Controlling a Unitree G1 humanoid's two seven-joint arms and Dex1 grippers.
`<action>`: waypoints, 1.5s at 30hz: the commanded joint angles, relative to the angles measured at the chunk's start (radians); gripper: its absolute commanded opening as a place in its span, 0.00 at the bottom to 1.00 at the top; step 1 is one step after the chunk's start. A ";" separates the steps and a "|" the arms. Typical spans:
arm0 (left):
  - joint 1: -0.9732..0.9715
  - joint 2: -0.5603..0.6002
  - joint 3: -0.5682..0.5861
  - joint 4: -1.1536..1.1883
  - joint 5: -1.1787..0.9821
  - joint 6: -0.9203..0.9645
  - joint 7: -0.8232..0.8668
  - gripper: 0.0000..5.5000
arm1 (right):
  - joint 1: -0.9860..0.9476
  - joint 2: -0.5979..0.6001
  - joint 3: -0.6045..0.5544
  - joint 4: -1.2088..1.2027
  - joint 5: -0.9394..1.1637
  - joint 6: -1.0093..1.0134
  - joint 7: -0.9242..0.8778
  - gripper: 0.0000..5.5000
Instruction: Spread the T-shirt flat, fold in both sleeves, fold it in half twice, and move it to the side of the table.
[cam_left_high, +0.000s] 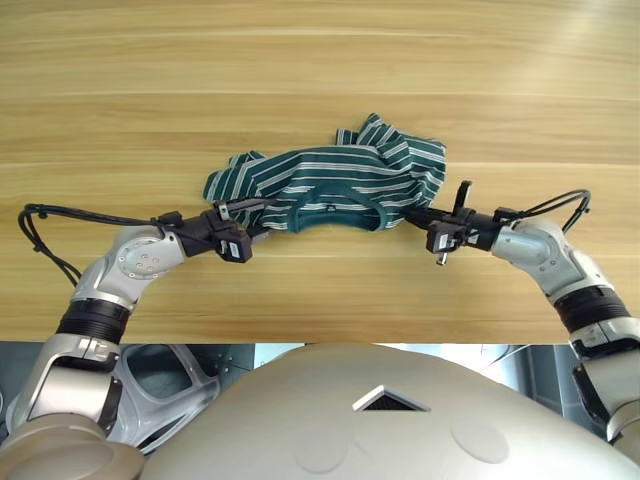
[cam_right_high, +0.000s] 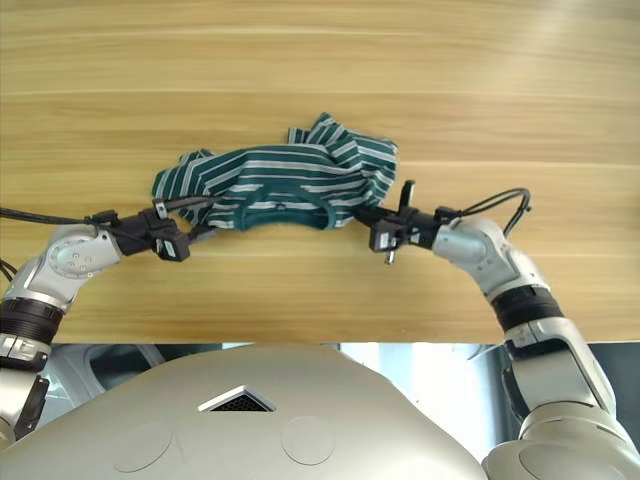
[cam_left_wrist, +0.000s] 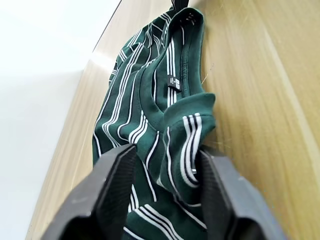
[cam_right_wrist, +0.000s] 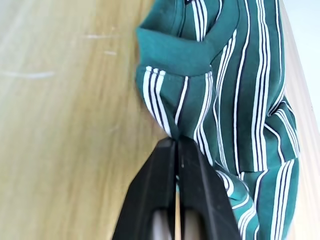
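Observation:
A dark green T-shirt (cam_left_high: 330, 175) with white stripes lies bunched on the wooden table (cam_left_high: 320, 60), its collar (cam_left_high: 335, 218) facing me. My left gripper (cam_left_high: 265, 222) sits at the shirt's left shoulder. In the left wrist view its fingers (cam_left_wrist: 117, 170) stand apart, with a fold of striped cloth (cam_left_wrist: 187, 145) between them. At the right shoulder beside the collar, my right gripper (cam_left_high: 408, 213) is pinched shut on a tuck of fabric (cam_right_wrist: 172, 117); its fingertips (cam_right_wrist: 176, 142) meet on the cloth. The sleeves are crumpled under the heap.
The table's front edge (cam_left_high: 320, 343) runs just below both arms. Bare wood stretches wide to the left, to the right and beyond the shirt.

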 joint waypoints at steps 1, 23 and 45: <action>-0.016 0.010 -0.004 -0.009 0.016 0.016 0.000 0.27 | 0.022 -0.006 0.026 0.062 -0.058 0.047 0.016 0.00; -0.107 0.031 0.057 0.033 -0.111 -0.061 0.062 0.01 | 0.065 -0.094 -0.162 -0.209 0.321 -0.035 0.112 0.00; -0.414 0.170 0.132 -0.016 -0.873 0.305 -0.760 0.01 | -0.370 -0.078 -0.333 -0.014 0.531 0.137 0.441 0.00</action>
